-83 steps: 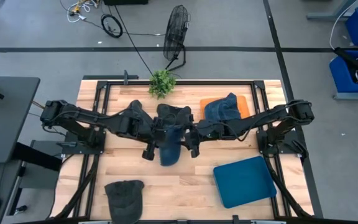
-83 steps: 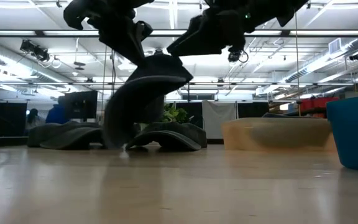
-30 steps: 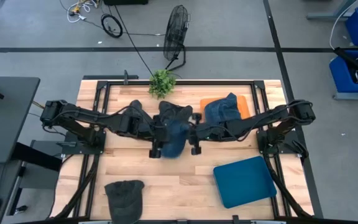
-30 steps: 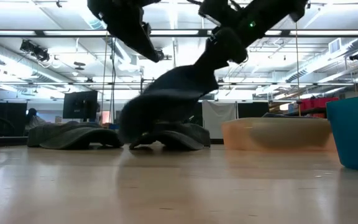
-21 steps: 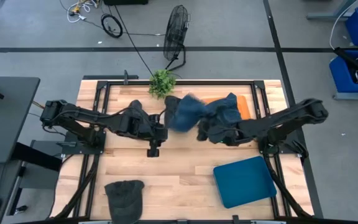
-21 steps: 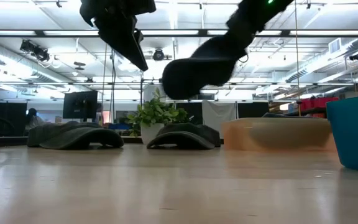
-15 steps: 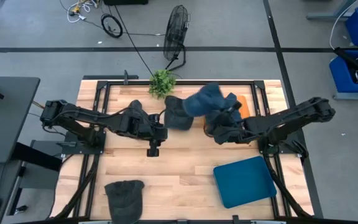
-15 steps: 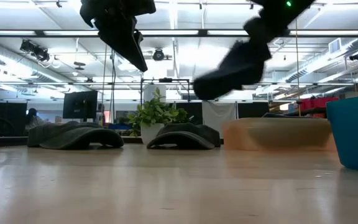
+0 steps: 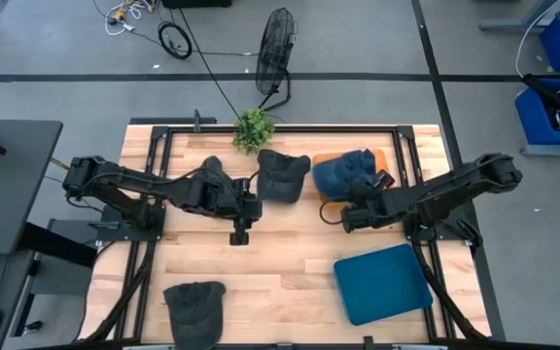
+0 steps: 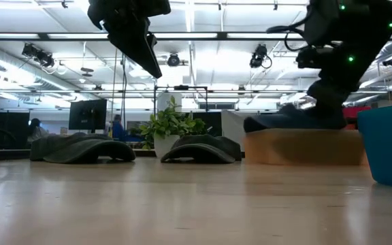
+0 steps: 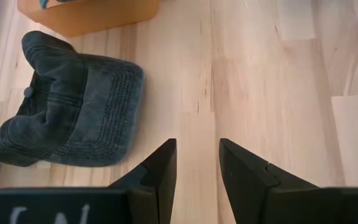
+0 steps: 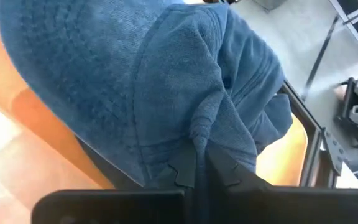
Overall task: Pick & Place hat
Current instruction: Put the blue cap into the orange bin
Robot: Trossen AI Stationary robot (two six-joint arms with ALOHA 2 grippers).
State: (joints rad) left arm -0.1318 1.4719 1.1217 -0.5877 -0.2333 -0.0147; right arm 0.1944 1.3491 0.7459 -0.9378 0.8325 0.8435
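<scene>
A blue hat (image 9: 341,175) lies on the orange tray (image 9: 382,167) at the far right, with other blue cloth under and behind it. My right gripper (image 12: 201,163) is shut on it. A dark grey hat (image 9: 282,175) sits crown up on the table beside the tray, and also shows in the left wrist view (image 11: 73,106). My left gripper (image 11: 196,168) hangs open above the bare table middle (image 9: 240,233), near side of that grey hat, touching nothing. My right gripper pinches a bunched fold of the blue hat's cloth (image 12: 199,134) between its two shut fingers. It comes at the hat from above, slanting down (image 10: 322,102). The hat spreads out below the fingers and rests on the orange tray (image 10: 298,146).
A teal tray (image 9: 382,282) lies at the near right. Another dark hat (image 9: 194,301) sits at the near left edge, and one more (image 10: 80,148) lies at the far left. A potted plant (image 9: 253,126) stands at the far edge.
My right gripper has swung the blue hat up from the table's middle, toward the right and far edge, and lowered it onto the orange tray. The hat has come away from my left gripper, which stays above the middle.
</scene>
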